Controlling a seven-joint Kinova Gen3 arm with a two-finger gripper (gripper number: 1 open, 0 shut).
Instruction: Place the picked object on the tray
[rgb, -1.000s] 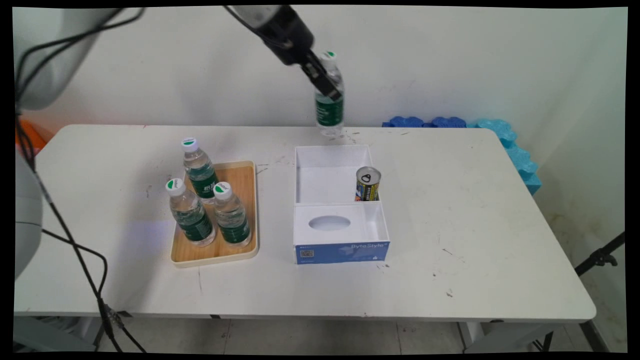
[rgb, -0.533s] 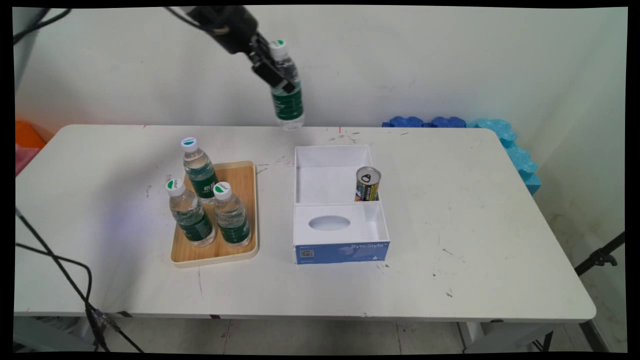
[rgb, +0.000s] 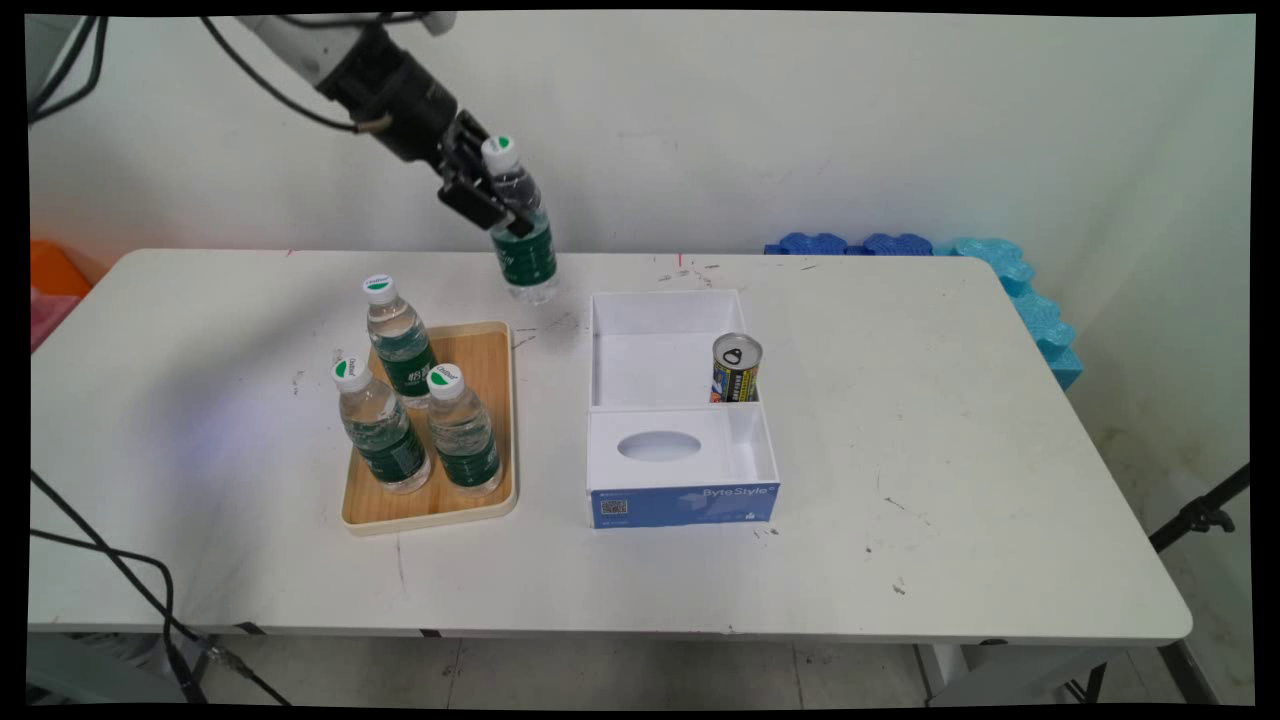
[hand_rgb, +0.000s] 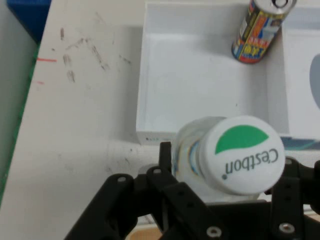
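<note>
A: Main view. State the gripper condition.
B: The gripper (rgb: 497, 203) is clamped on a water bottle (rgb: 524, 240) just above its green label. The bottle hangs clear of the white table (rgb: 900, 430), tilted, above the far strip between the wooden tray (rgb: 495, 420) and the white box (rgb: 680, 400).

A: Surrounding items?
B: Three bottles (rgb: 400, 400) stand upright on the tray, close together. A can (rgb: 736, 368) stands in the box's far compartment, at its right corner. The near compartment carries an oval opening (rgb: 658, 446). Blue foam pieces (rgb: 1000, 270) lie at the table's far right.

A: Hand view.
B: The held bottle's cap (hand_rgb: 241, 155), lettered "Cestbon", sits between the fingers (hand_rgb: 165, 157), which press the upper body from both sides. Beyond it lie the box's open compartment (hand_rgb: 200, 85) and the can (hand_rgb: 260, 31).
</note>
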